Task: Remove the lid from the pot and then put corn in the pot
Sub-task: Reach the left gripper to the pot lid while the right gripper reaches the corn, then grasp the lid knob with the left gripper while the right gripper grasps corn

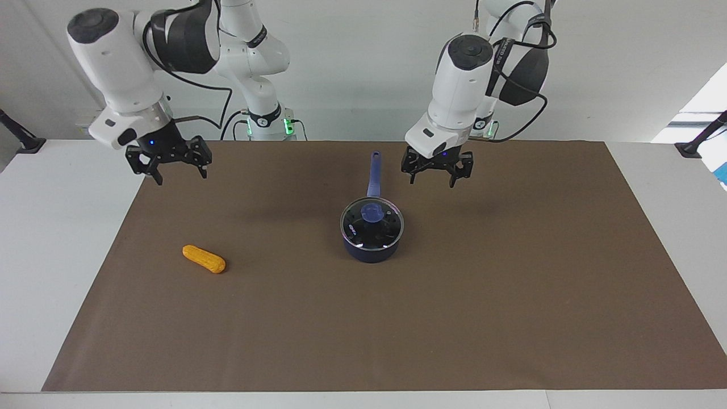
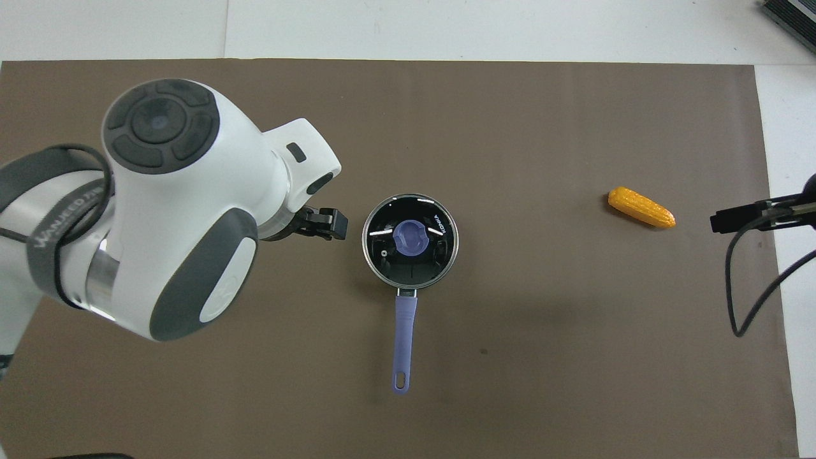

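The navy pot [image 1: 371,250] [image 2: 382,271] stands mid-mat, its long blue handle [image 1: 374,173] [image 2: 404,341] pointing toward the robots. The glass lid [image 1: 386,224] [image 2: 440,245] with its blue knob [image 1: 372,212] [image 2: 410,236] sits on the pot. The orange-yellow corn [image 1: 204,259] [image 2: 641,207] lies on the mat toward the right arm's end. My left gripper [image 1: 437,178] is open and empty, in the air beside the pot handle toward the left arm's end; in the overhead view its body [image 2: 322,223] shows beside the pot. My right gripper [image 1: 178,174] is open and empty above the mat edge.
A brown mat [image 1: 511,295] [image 2: 542,127] covers most of the white table [image 1: 51,227]. Black clamp mounts [image 1: 23,142] stand at the table's corners near the robots.
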Controlling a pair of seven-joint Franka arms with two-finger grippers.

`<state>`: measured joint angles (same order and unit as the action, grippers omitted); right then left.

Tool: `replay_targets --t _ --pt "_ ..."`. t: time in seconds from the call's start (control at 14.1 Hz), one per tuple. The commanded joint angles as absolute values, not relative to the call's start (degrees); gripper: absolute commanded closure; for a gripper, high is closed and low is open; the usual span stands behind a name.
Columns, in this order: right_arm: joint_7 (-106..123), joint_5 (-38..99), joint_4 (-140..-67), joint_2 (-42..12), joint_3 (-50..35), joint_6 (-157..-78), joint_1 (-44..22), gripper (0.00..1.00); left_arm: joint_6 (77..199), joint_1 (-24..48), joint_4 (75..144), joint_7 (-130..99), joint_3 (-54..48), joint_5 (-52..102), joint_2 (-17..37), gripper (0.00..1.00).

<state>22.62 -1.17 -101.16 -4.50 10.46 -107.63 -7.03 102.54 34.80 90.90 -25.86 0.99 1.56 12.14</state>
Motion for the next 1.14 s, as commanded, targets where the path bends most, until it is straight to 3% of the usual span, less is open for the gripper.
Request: replay_targets --t 0.0,0.28,0.57,0.92,1.06 --pt "33.4 -0.6 -103.4 -9.7 10.2 -115.6 -6.2 0.0 106.6 38.2 90.6 -31.4 2.0 2.1 15.2 0.0" --pt "57.2 -0.6 -108.5 -14.7 10.2 -125.6 -5.1 0.0 108.5 42.1 87.9 -41.2 2.0 2.1 20.9 0.0" --pt "70.8 1.4 -108.6 -19.5 10.1 -128.2 -3.0 0.0 111.2 44.2 86.8 -45.3 2.0 1.9 24.4 0.0" --pt "72.6 4.4 -108.6 -21.7 10.1 -130.2 -2.9 0.0 113.8 44.1 86.4 -46.0 2.0 2.5 26.1 0.0" --pt "72.7 4.9 -108.9 -22.1 10.1 -130.6 -3.1 0.0 113.6 43.8 85.9 -46.0 2.0 2.4 26.5 0.08"
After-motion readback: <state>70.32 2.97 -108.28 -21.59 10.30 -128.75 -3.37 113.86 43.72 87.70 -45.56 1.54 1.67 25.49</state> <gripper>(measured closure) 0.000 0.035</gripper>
